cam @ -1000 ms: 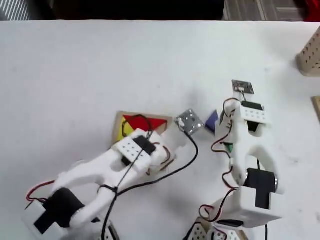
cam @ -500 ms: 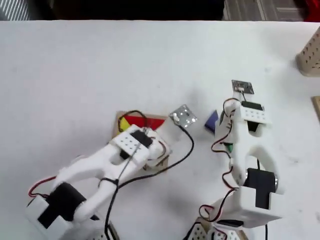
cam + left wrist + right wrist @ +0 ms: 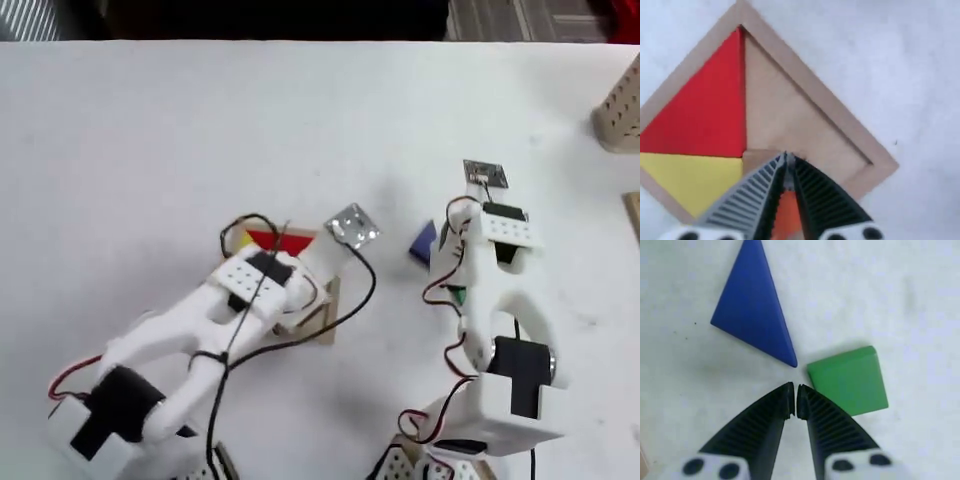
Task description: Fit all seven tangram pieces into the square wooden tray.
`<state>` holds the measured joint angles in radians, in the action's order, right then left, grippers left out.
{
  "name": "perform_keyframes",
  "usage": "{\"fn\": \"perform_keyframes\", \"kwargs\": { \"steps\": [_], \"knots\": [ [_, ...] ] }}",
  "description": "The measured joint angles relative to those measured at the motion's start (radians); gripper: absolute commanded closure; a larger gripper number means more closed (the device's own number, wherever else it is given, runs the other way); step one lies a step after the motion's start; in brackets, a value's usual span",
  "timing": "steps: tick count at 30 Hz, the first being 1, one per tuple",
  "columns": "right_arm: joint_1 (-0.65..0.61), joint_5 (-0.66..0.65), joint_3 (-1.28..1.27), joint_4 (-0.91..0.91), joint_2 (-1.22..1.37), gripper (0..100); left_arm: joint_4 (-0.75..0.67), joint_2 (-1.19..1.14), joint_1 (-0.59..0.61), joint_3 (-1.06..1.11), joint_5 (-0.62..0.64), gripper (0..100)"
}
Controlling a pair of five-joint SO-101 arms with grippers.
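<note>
On the white table (image 3: 150, 130), the left gripper (image 3: 786, 159) is seen pressed together over the square wooden tray (image 3: 810, 85). An orange piece (image 3: 787, 215) is glimpsed beneath it, beside the seated yellow piece (image 3: 695, 175) and red triangle (image 3: 705, 110). The right gripper (image 3: 793, 400), likewise closed, is held above the table, just beside the green square (image 3: 847, 380) and blue triangle (image 3: 752, 305).

You see the right end effector (image 3: 794, 400), tips nearly touching and holding nothing, above the white worktop (image 3: 900, 285). A blue triangle (image 3: 752, 310) and a green square (image 3: 849, 381) lie just beside it, corners near.
</note>
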<state>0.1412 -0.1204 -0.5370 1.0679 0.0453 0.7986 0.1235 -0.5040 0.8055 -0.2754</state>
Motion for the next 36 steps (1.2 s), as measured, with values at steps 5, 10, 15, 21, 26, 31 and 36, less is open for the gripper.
{"fn": "perform_keyframes", "kwargs": {
  "steps": [5,10,15,21,26,31,36],
  "knots": [
    [0.000,0.000,0.000,0.000,0.000,97.8,0.018,0.107,0.006,0.054,-0.049,97],
    [0.000,0.000,0.000,0.000,0.000,97.8,0.018,0.149,0.006,0.054,0.003,97],
    [0.000,0.000,0.000,0.000,0.000,97.8,0.012,0.163,0.006,0.057,0.012,98],
    [0.003,0.000,0.000,0.000,0.000,97.8,-0.058,0.163,-0.023,0.063,0.012,97],
    [0.058,0.035,0.000,-0.018,0.000,97.8,-0.098,0.163,-0.048,0.063,0.021,97],
    [0.127,0.095,0.002,-0.018,0.000,97.7,-0.114,0.104,-0.049,0.063,0.103,85],
    [0.129,0.104,0.002,-0.018,0.000,97.7,-0.118,0.038,-0.054,0.063,0.118,84]
  ]
}}
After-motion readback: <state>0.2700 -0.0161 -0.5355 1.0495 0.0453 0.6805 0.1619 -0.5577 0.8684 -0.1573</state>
